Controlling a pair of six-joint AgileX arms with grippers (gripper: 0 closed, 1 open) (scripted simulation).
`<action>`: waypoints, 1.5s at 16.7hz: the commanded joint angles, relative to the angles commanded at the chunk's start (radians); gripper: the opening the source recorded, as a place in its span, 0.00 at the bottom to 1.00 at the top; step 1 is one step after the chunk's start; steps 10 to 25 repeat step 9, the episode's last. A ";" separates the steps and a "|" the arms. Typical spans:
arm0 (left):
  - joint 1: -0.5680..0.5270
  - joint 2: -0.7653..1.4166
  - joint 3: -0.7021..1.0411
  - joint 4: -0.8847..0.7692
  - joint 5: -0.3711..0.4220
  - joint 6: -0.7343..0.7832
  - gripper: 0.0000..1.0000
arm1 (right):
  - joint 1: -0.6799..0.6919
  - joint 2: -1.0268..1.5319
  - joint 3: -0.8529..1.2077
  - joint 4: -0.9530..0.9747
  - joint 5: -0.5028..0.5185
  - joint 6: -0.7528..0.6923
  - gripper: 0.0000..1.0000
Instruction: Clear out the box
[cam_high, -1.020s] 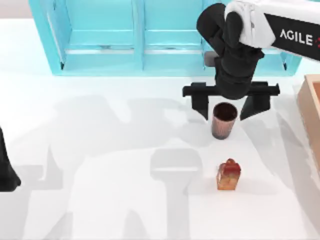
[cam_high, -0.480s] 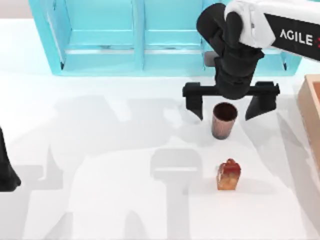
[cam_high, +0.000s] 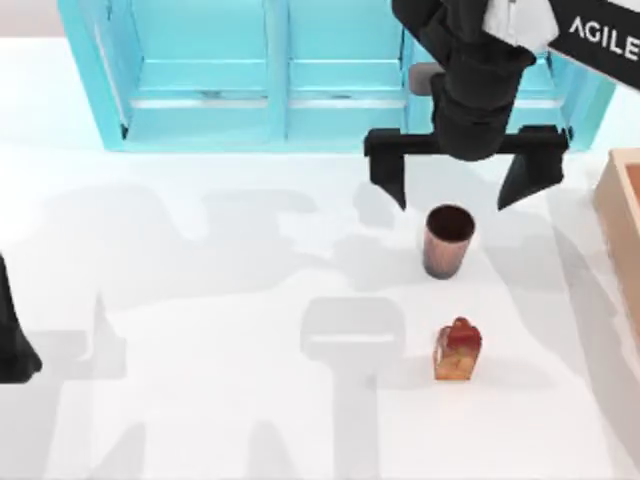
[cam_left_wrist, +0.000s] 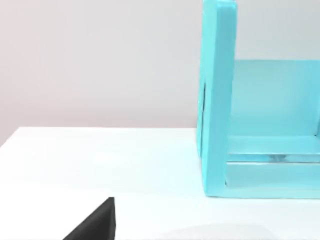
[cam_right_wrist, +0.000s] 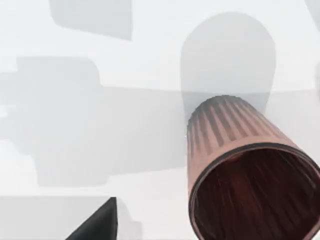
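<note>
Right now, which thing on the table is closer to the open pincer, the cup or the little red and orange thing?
The brown ribbed cup. It stands just below the right pincer, while the little red and orange thing sits farther down the table.

A ribbed, reddish-brown cup (cam_right_wrist: 235, 150) is seen standing upright on the white table (cam_right_wrist: 100, 165), with its open mouth turned toward the camera and a dark rim edging it. The inside is shown as a deeper, streaked red-brown (nothing can be made out within it). A rounded grey shadow is cast on the table just behind the cup, and broader, blocky shadows are spread across the surface beside it. A black finger (cam_right_wrist: 97, 222) of the right arm's own gripper is glimpsed at the frame's edge.
</note>
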 joint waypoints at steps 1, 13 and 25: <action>0.000 0.000 0.000 0.000 0.000 0.000 1.00 | -0.001 0.000 0.022 -0.023 -0.001 0.000 1.00; 0.000 0.000 0.000 0.000 0.000 0.000 1.00 | -0.004 -0.011 0.207 -0.209 -0.005 -0.004 1.00; 0.000 0.000 0.000 0.000 0.000 0.000 1.00 | -0.004 -0.011 0.207 -0.209 -0.005 -0.004 1.00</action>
